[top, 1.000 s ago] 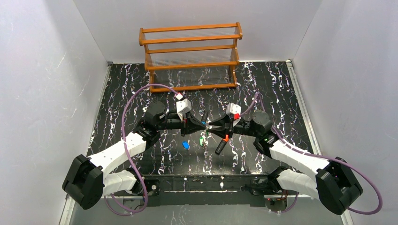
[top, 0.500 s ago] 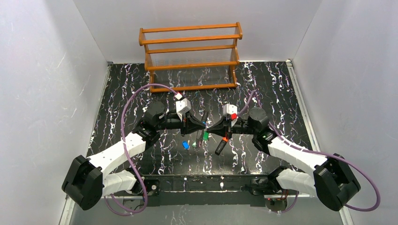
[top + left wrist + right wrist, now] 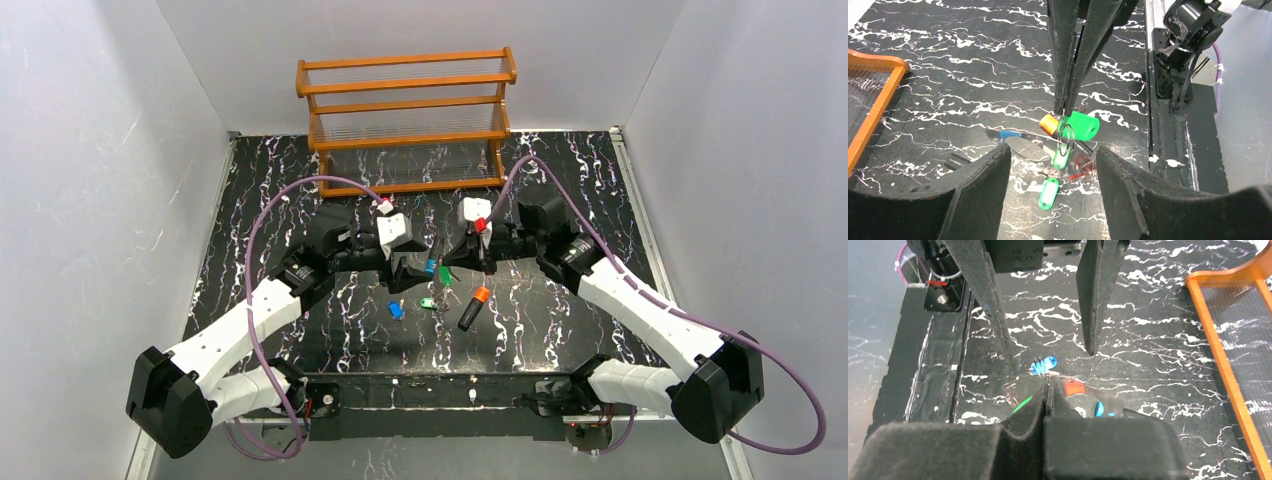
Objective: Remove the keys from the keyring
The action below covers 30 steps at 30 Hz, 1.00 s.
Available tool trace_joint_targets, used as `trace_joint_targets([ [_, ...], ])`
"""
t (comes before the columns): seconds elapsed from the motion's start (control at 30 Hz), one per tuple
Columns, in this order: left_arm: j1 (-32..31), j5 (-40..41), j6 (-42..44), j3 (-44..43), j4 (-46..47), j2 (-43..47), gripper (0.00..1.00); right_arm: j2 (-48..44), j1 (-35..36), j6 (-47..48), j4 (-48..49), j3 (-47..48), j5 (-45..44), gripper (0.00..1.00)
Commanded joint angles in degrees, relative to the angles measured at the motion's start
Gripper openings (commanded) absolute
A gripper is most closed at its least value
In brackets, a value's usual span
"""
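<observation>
- The keyring (image 3: 1023, 146), thin metal wire loops, hangs above the middle of the black, white-veined table (image 3: 560, 170). It is pinched in the right pincer (image 3: 447, 262), whose fingers are pressed together on it.
- Since half a second ago the right arm has lifted. The small key with a bright green plastic head (image 3: 1082, 125), hanging by a thin wire loop at its fingertips, has risen with it.
- The left pincer (image 3: 407, 270) has opened where it was; its fingers are partly open and hold nothing.
- The small blue-headed key (image 3: 1044, 365) lies on the table at 6 o'clock of the pincers, where it was before. A second green-headed key (image 3: 1048, 192) lies just beside it.
- The black marker with an orange cap (image 3: 472, 305) has not moved.
- The orange-brown wooden rack (image 3: 405, 90) with clear shelves stands at 12 o'clock, well apart from the keys.
- Only the left wrist view shows the wire loop.
- The right wrist view shows a see-through blur spread before the closed fingers. It blurs a red key head and the blue cap of a second black marker (image 3: 431, 266) behind it.
</observation>
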<state>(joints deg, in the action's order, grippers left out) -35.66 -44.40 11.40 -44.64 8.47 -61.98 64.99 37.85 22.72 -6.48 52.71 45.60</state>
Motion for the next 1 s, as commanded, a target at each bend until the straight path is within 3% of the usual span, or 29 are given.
trace_joint_targets([
  [0.0, -0.2, 1.1, 5.8, -2.3, -4.8, 1.8, 0.61, 2.2, -0.3, 6.0, -12.5, 6.3, 1.2, 0.01],
  [0.33, -0.3, -5.4, 4.0, -7.4, -7.5, -4.6, 0.48, 5.6, -0.3, 6.4, -15.2, 9.9, 1.0, 0.01],
  [0.6, -1.8, 0.5, 3.0, -4.3, -7.4, -2.6, 0.43, 5.8, -0.3, 5.0, -14.5, 9.7, -1.1, 0.01],
  [0.97, -3.4, -1.7, 0.4, -7.0, -7.2, -7.5, 0.3, 6.6, -0.3, 4.3, -14.1, 9.7, -1.0, 0.01],
])
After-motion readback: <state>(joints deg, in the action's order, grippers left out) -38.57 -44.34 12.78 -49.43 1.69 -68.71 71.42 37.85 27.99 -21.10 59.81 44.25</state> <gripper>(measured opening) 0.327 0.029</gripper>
